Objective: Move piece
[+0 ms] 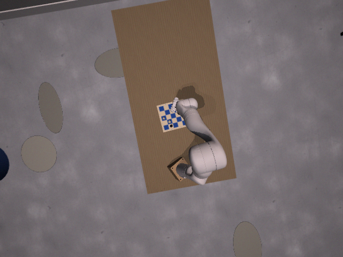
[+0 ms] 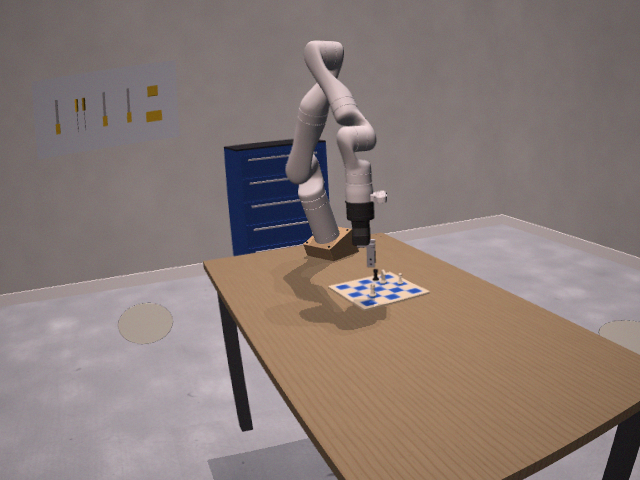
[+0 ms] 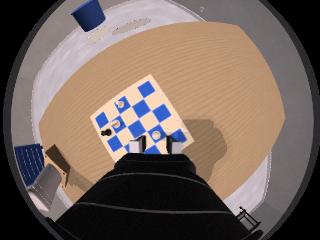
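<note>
The blue and cream chessboard (image 2: pixel 378 290) lies on the wooden table and also shows in the top view (image 1: pixel 171 116). A white piece (image 3: pixel 156 135) stands near the board's edge, straight under my gripper (image 3: pixel 156 141). It sits between the two fingertips in the wrist view. In the side view my gripper (image 2: pixel 371 262) hangs clearly above that piece (image 2: pixel 372 290). The fingers are partly narrowed, open and empty. A black piece (image 2: pixel 375 274) and two more white pieces (image 2: pixel 383 275) (image 2: pixel 400 277) stand upright on other squares. In the top view my wrist hides the fingers.
The arm's base block (image 2: pixel 330 246) sits at the back of the table behind the board. A blue drawer cabinet (image 2: pixel 258 193) stands behind the table. A blue bin (image 3: pixel 88 12) stands on the floor.
</note>
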